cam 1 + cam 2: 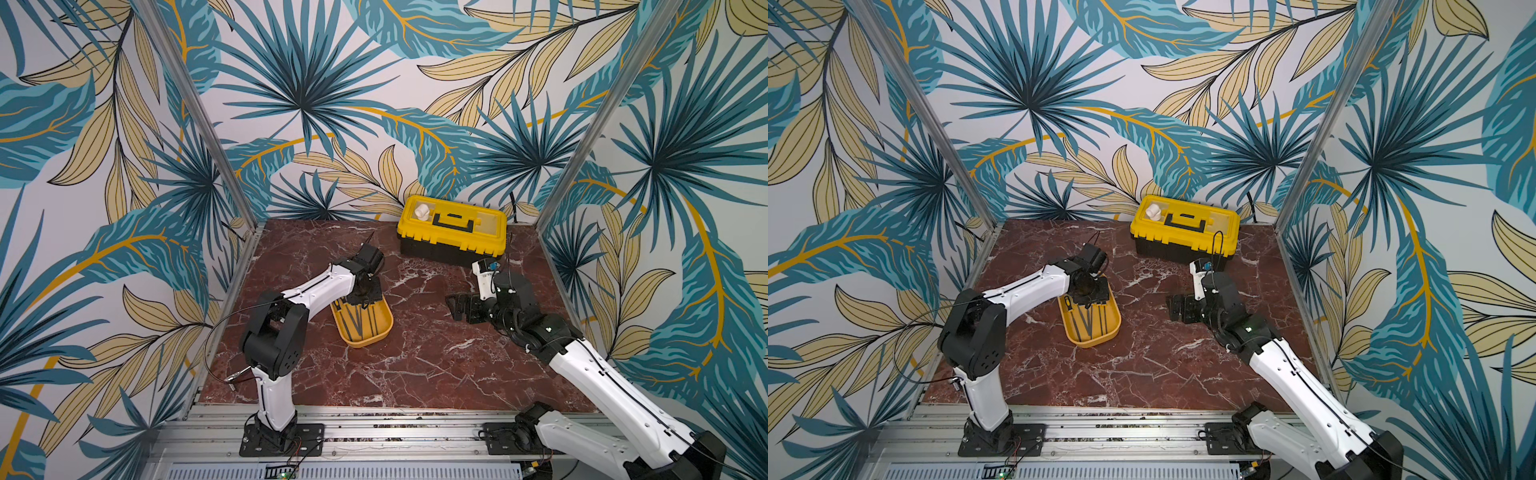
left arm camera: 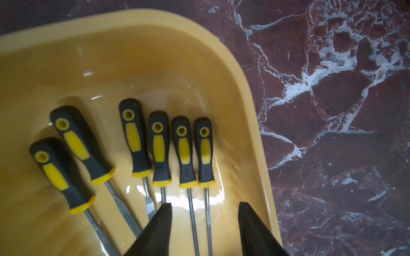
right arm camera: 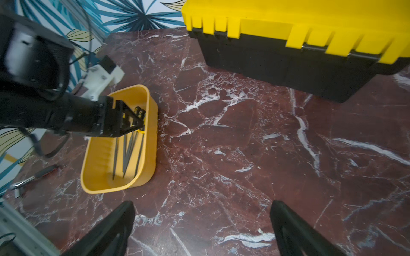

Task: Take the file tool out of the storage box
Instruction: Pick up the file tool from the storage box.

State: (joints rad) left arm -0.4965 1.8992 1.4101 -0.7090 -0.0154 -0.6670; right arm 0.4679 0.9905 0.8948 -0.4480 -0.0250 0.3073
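Red marble tabletop, leaf-print walls. On it, left of centre, storage box — six files inside, black-yellow handles side by side. Down in box, left gripper: jaws partly apart, two thin shanks between, neither pinched. Over bare marble, right gripper wide, holding nothing — toolbox beyond.

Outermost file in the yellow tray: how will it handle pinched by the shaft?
Probably stiff: the outermost file has a straight metal shaft. Likely handle-heavy, so it may tilt when pinched. Its neighbour lies close; the left gripper might catch both.
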